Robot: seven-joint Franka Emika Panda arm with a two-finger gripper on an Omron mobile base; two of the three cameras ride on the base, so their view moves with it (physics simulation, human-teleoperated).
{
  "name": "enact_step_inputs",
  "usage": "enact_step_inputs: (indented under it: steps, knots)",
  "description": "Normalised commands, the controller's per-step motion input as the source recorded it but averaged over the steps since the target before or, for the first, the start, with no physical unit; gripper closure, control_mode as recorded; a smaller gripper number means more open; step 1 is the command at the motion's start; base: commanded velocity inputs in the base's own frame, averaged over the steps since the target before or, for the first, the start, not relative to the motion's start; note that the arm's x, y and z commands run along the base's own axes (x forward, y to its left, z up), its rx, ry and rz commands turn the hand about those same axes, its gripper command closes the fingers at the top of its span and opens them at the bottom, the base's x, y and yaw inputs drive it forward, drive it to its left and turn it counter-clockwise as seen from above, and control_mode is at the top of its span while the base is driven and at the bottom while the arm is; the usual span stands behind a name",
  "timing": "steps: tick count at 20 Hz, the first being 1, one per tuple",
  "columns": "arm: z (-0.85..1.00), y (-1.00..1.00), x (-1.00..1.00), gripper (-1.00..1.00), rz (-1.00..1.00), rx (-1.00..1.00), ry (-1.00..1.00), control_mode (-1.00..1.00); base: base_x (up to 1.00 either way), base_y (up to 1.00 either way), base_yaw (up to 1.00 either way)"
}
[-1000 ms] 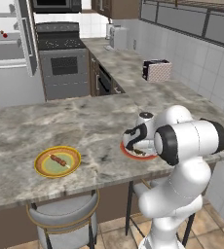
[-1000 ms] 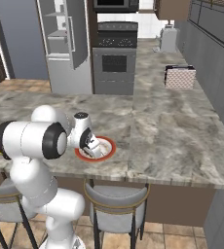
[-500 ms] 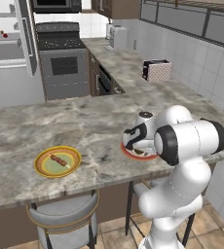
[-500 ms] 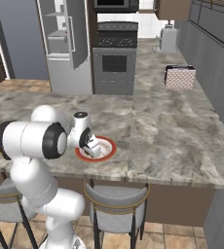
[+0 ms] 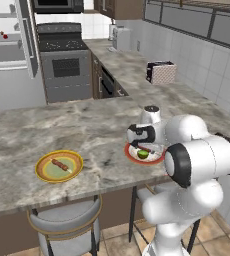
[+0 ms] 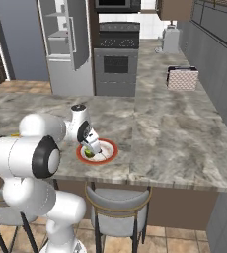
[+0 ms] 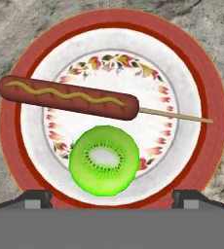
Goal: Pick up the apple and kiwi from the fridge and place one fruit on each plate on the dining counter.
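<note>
Resting on the red-rimmed plate point(image 7: 16, 146) beside a sausage on a stick point(image 7: 70, 98), the kiwi point(image 7: 104, 160) lies free between the end effector's point(image 7: 111, 197) spread fingers.

Two plates are sitting on the dining counter point(image 5: 87, 135): one yellow plate point(image 5: 59, 166) and one red-rimmed plate point(image 7: 16, 87). One kiwi point(image 7: 104, 160) and one skewered sausage point(image 7: 67, 97) are lying on the latter. Two stools point(image 6: 118, 212) are standing below.
</note>
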Motion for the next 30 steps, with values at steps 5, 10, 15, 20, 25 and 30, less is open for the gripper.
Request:
enact_step_inputs:
  steps: [5,10,15,20,25,30]
  knots:
    - [0.76,0.0,-0.59,-1.0,0.01,0.0,0.04,-1.0,0.0,0.0,0.0]
    - [0.82,0.06,-1.0,-1.0,0.13,0.0,0.07,-1.0,0.0,0.0,0.0]
    - [0.86,0.11,-1.0,-1.0,0.21,-0.02,0.0,-1.0,0.0,0.0,0.0]
    - [0.56,0.18,-1.0,-1.0,0.3,-0.03,0.12,-1.0,0.0,0.0,0.0]
    - [0.46,0.02,-0.98,-1.0,0.41,-0.12,0.08,-1.0,0.0,0.0,0.0]
    - [0.06,-0.01,-0.97,-1.0,0.25,-0.1,0.01,-1.0,0.0,0.0,0.0]
